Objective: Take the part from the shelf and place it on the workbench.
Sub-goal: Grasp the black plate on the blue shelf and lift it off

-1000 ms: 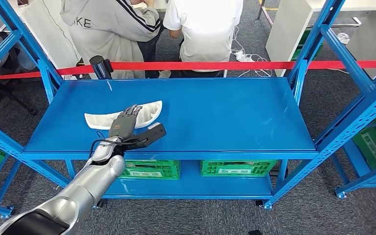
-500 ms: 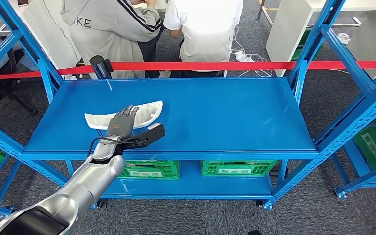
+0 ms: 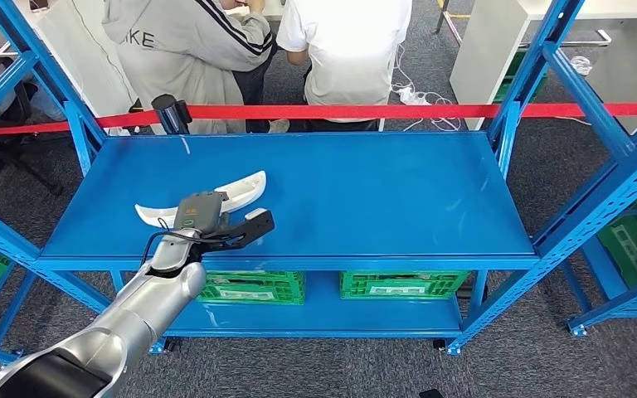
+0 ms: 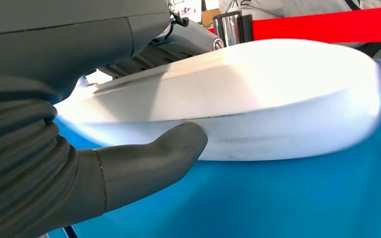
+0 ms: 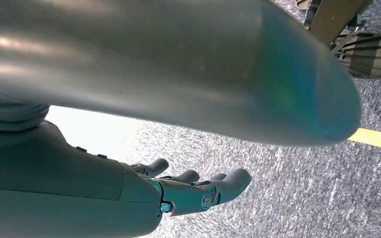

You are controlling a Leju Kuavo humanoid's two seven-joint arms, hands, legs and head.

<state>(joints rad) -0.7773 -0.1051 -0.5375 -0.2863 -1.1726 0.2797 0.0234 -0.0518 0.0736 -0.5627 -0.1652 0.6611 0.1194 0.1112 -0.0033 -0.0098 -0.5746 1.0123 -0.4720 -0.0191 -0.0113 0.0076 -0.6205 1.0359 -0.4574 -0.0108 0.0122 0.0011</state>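
Left hand point(image 3: 198, 215) clasped on the long white part point(image 3: 234, 189), thumb point(image 4: 151, 156) pressed against its lower edge and darker fingers point(image 4: 168, 47) lying over the top. Part held just above the left side of the blue shelf point(image 3: 381, 191), one end sticking out past the hand. Right hand point(image 5: 188, 191) hanging above grey carpet point(image 5: 302, 198), fingers loosely curled and holding nothing.

Left hand point(image 3: 199, 217) gripping, right hand point(image 5: 129, 196) loosely curled
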